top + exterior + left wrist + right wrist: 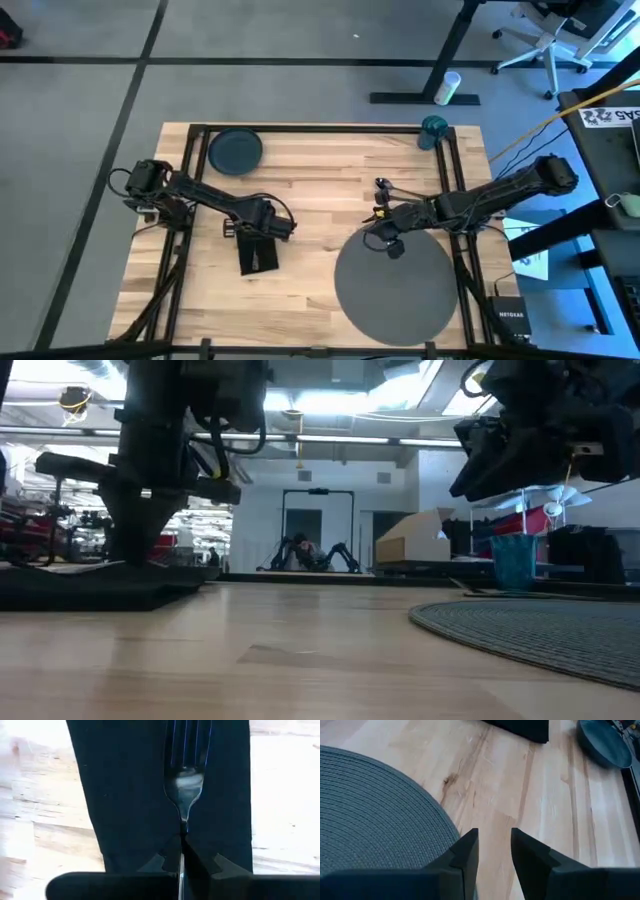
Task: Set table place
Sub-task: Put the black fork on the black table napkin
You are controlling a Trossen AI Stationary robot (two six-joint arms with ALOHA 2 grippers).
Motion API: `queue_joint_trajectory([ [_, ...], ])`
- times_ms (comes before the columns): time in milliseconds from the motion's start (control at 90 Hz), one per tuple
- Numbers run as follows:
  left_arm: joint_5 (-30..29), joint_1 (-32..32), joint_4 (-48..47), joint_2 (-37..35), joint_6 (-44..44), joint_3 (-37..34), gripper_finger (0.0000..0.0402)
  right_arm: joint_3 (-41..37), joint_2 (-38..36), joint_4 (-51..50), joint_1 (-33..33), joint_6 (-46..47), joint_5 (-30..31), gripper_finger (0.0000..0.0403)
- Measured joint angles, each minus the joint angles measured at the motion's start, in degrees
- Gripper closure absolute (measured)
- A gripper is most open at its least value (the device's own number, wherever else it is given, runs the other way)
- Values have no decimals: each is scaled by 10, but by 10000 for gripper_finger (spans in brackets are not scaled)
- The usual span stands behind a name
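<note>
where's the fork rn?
The fork is pinched in the left tool, lying over the black napkin on the table's left half in the high view, below the dark plate in that picture.

**Workshop room around the bench**

Grey floor (300, 90) with dark seams surrounds the bench. A white office chair (548, 45) stands beside a desk's black foot (425, 97). Beyond, ceiling strip lights (330, 402) glow over a dark doorway (318, 525) and cardboard box (412, 538).
</note>
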Motion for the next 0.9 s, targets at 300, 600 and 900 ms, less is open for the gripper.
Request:
queue_joint_trajectory([
  [300, -1, 0, -6, 0, -12, 0, 401, 0, 0, 0, 0, 0, 0, 304],
  [600, 0, 0, 16, 0, -17, -18, 401, 0, 0, 0, 0, 0, 0, 304],
  [900, 1, 0, 56, 0, -25, -52, 401, 0, 0, -2, 0, 0, 0, 304],
])
